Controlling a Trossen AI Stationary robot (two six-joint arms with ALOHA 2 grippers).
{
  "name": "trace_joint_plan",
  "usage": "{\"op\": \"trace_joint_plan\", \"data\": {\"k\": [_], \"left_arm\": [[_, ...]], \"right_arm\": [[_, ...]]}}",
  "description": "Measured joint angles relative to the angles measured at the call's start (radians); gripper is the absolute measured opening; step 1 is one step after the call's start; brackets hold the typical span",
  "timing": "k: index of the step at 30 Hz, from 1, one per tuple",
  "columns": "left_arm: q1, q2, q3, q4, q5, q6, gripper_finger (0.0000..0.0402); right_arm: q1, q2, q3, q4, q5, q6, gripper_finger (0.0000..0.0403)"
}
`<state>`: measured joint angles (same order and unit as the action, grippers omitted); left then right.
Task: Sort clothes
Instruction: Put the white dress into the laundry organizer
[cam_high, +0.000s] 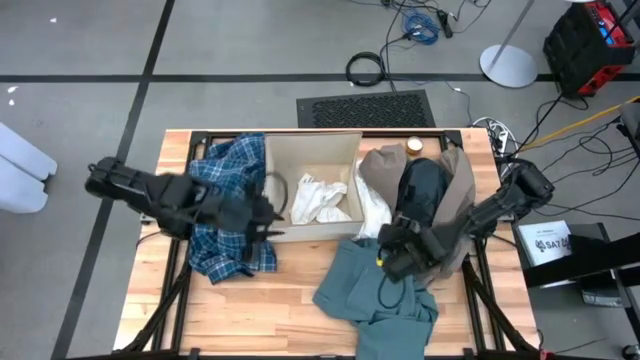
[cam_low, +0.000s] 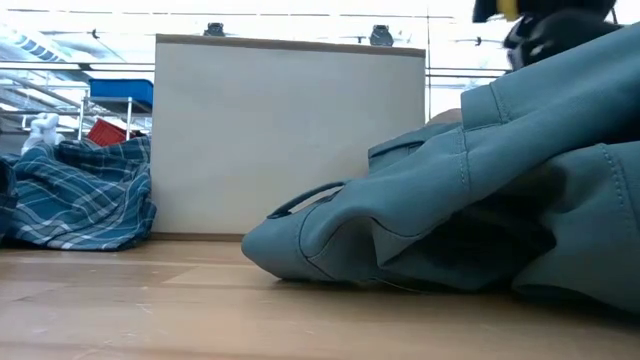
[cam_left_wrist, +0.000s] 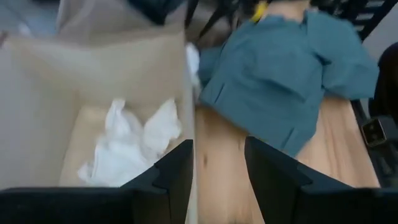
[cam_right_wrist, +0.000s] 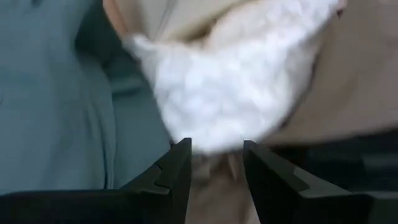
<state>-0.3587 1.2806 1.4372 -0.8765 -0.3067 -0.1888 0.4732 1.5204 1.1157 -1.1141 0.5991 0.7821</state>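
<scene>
While the high view looks straight down on the table (cam_high: 290, 300), the left hand (cam_high: 268, 218) sits at the near wall of the cardboard box (cam_high: 330, 150), with the plaid shirt (cam_high: 225, 175) heaped under and just beside its arm and the white pieces (cam_high: 322, 200) lying in the box just past its tips. The right hand (cam_high: 385, 255) hovers over the pile on the table's right, where the teal-green piece (cam_high: 365, 290) spreads toward the near edge, a dark black-green piece (cam_high: 422, 190) lies on a taupe-brown piece (cam_high: 462, 185), and a white piece (cam_high: 375, 210) shows between them and the box. At table height, the low view shows the teal-green piece (cam_low: 480, 190) slumped in front of the box (cam_low: 290, 130) and the plaid shirt (cam_low: 85, 195) bunched at the box's other side. Past the left wrist's fingers (cam_left_wrist: 177, 171), which stand apart with nothing between them, the box wall runs up from the gap, the white pieces (cam_left_wrist: 134, 143) lie inside the box, and the teal-green piece (cam_left_wrist: 280, 68) rests on the table beyond. Past the right wrist's fingers (cam_right_wrist: 177, 171), likewise parted, a fluffy white piece (cam_right_wrist: 236, 87) hangs just beyond the tips, flanked by teal-green and taupe-brown fabric; whether the tips grip any cloth I cannot tell.
</scene>
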Motion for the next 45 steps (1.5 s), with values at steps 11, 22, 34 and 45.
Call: {"op": "trace_joint_plan", "data": {"k": [11,22,34,45], "left_arm": [[-0.135,-0.031,-0.221,0.394,-0.180,0.226,0.0154],[-0.135,-0.031,-0.222,0.415,-0.191,0.251,0.0154],[-0.135,-0.031,-0.222,0.412,-0.190,0.247,0.0154],[-0.135,-0.030,-0.222,0.374,-0.188,0.220,0.0154]], "right_arm": [[-0.111,-0.085,-0.226,0.311,0.004,-0.375,0.0132],[-0.230,-0.087,-0.274,0.556,-0.041,-0.563,0.0130],[-0.265,-0.092,-0.309,0.557,-0.082,-0.525,0.0007],[-0.096,-0.268,-0.087,0.205,-0.096,-0.353,0.0000]]}}
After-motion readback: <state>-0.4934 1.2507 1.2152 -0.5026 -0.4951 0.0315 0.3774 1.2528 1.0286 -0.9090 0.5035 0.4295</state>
